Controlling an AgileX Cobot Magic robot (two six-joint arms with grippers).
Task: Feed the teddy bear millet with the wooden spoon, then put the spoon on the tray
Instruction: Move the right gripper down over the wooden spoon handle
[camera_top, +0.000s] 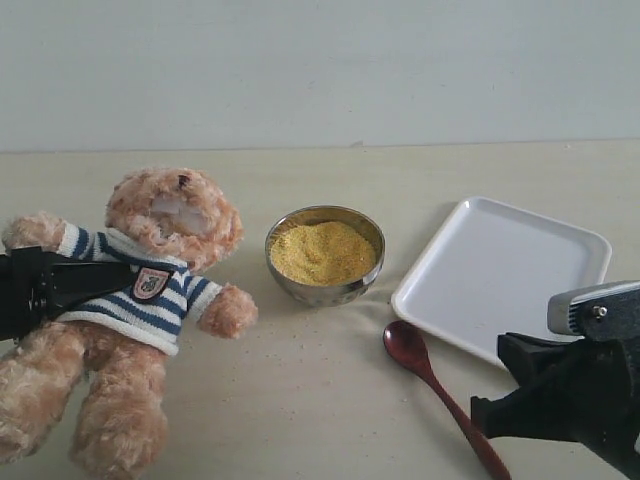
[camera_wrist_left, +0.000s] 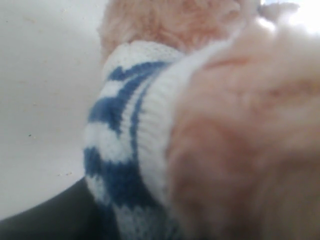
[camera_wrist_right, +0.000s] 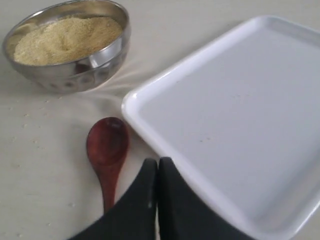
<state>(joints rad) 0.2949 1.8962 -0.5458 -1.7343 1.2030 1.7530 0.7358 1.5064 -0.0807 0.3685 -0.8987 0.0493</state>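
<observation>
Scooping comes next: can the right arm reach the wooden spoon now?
Probably yes: the wooden spoon lies bare on the table beside the tray, with the right gripper just over its handle, though its shut jaws must open first.

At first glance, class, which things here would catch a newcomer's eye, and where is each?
The bear in its striped shirt lies sprawled on the left. A steel bowl heaped with yellow millet sits mid-table, with the white tray to its right. The dark spoon lies on the table by the tray's near edge, with the shut right gripper close to its handle.
</observation>
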